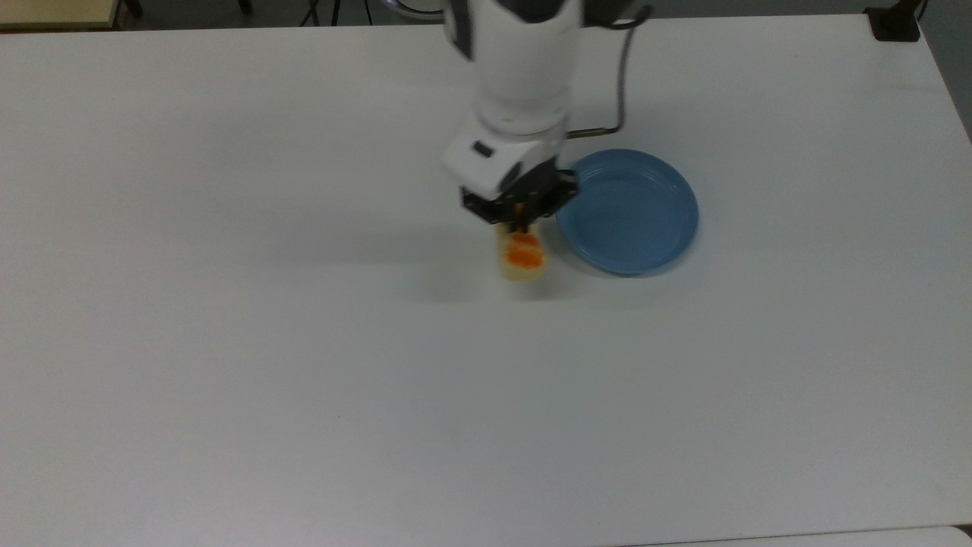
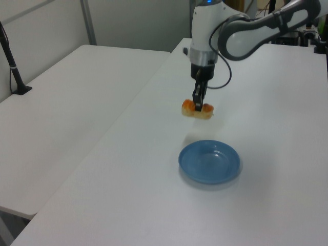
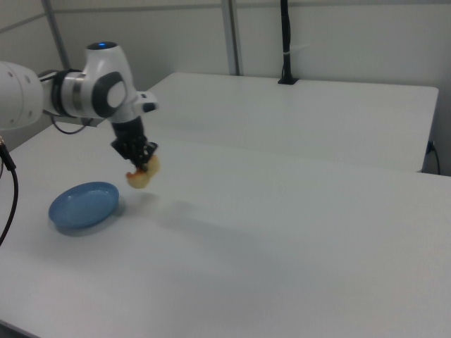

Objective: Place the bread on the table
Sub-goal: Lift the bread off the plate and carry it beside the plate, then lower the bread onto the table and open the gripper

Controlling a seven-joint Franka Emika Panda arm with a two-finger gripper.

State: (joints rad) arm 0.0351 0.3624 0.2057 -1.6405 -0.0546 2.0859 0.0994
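end effector downward, fingers clamped

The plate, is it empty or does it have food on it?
Empty. The plate shows only bare blue; the gripper holds the bread in the air beside it.

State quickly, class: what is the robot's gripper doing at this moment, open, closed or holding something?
Gripper: jaws shut on the bread, held in the air above the table, off the blue plate.

no readable text, labels or numbers (plain surfaces throughout)
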